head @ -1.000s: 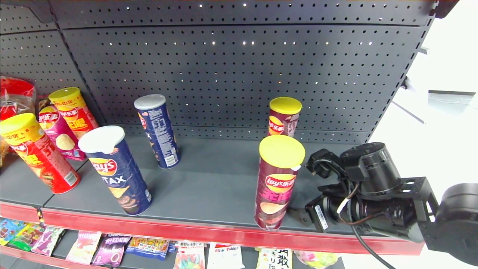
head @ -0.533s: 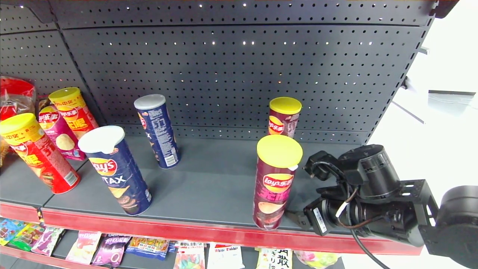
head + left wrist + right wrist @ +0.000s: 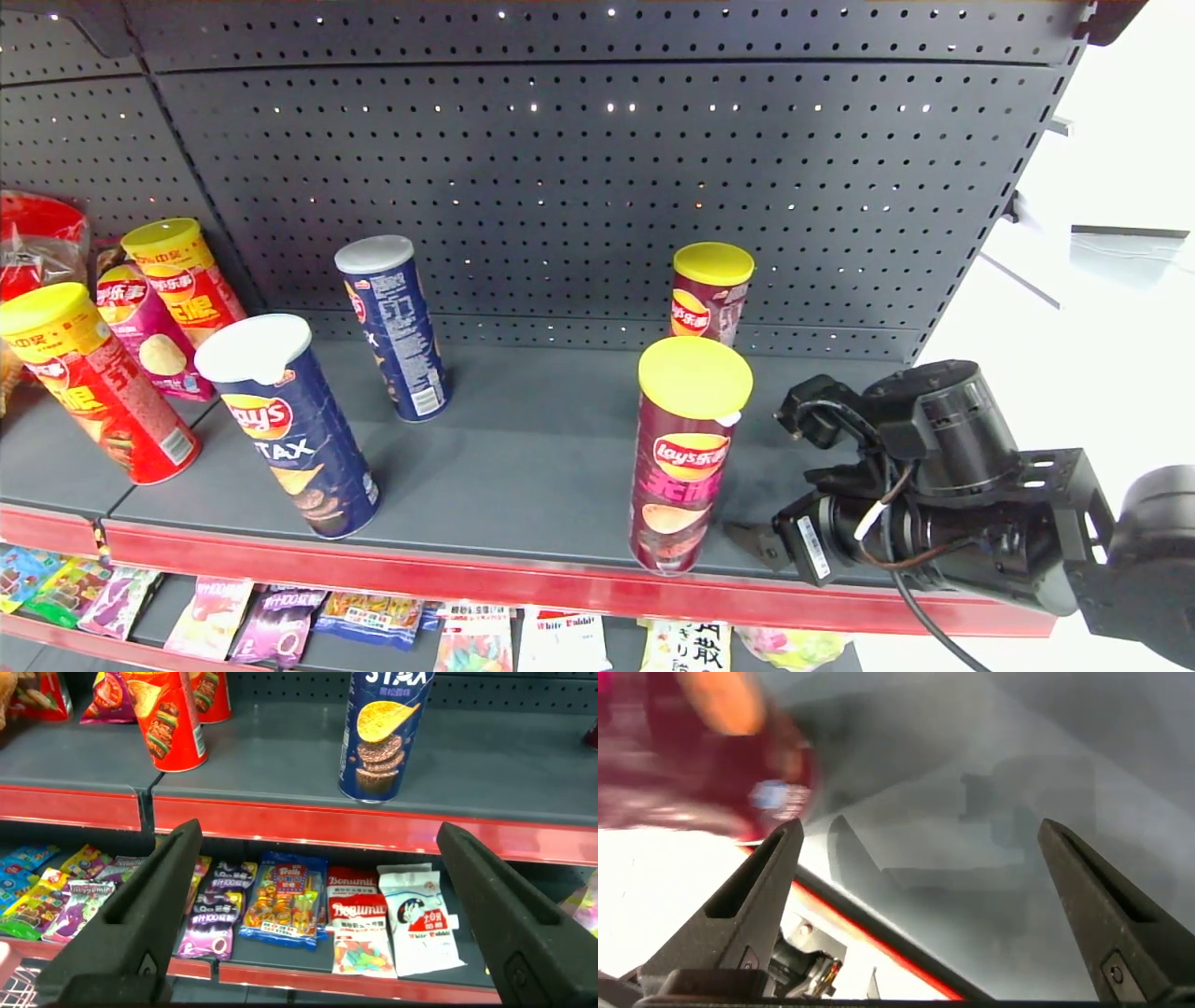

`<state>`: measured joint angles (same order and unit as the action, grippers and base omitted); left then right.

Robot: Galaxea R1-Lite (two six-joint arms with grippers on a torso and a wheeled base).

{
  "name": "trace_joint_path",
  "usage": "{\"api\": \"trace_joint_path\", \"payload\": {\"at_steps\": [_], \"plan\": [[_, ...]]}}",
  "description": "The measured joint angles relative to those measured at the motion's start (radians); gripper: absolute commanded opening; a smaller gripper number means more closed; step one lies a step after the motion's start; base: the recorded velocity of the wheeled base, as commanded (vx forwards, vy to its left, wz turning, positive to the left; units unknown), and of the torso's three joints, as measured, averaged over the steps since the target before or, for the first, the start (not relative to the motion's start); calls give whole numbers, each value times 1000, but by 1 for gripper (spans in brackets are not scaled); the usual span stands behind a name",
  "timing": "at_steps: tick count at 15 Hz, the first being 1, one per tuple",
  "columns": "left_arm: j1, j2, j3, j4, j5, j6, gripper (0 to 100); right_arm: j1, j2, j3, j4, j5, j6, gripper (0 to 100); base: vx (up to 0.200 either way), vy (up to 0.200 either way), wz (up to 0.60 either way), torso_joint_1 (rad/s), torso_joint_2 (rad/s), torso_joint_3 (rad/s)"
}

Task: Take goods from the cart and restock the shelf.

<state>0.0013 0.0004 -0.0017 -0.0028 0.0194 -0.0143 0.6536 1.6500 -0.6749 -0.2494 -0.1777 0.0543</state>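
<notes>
The left pincer (image 3: 320, 831) is spread wide with nothing in it, facing the shelf's red front edge (image 3: 374, 826), and there are snack packets (image 3: 280, 905) on the lower level underneath.

On the shelf (image 3: 532, 448) itself, far left there's a red chip can (image 3: 89, 392) with a yellow lid up front. A pink can (image 3: 149, 331) and a second red can (image 3: 187, 275) are tucked behind it. Next over, a blue chip can (image 3: 285, 429) with a white lid stands near the front edge. Another blue can (image 3: 397, 327) sits further back by the pegboard (image 3: 597, 187).

Then comes the maroon chip can (image 3: 686, 457), yellow lid, upright right at the front edge. A matching maroon can (image 3: 709, 289) is behind it against the back.

The right pincer (image 3: 920, 826) sits low just beside that front maroon can's base, on its right, fingers spread wide and holding nothing.
</notes>
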Motion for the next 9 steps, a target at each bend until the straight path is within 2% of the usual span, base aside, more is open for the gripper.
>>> {"api": "trace_joint_path", "payload": {"at_steps": [4, 9], "plan": [[0, 0, 0, 0, 0, 0, 100, -110, -123, 58, 0, 12, -6, 100, 0, 0, 0, 0, 0, 0], [0, 0, 0, 0, 0, 0, 100, -257, -480, 212, 17, 71, -13, 100, 0, 0, 0, 0, 0, 0]]}}
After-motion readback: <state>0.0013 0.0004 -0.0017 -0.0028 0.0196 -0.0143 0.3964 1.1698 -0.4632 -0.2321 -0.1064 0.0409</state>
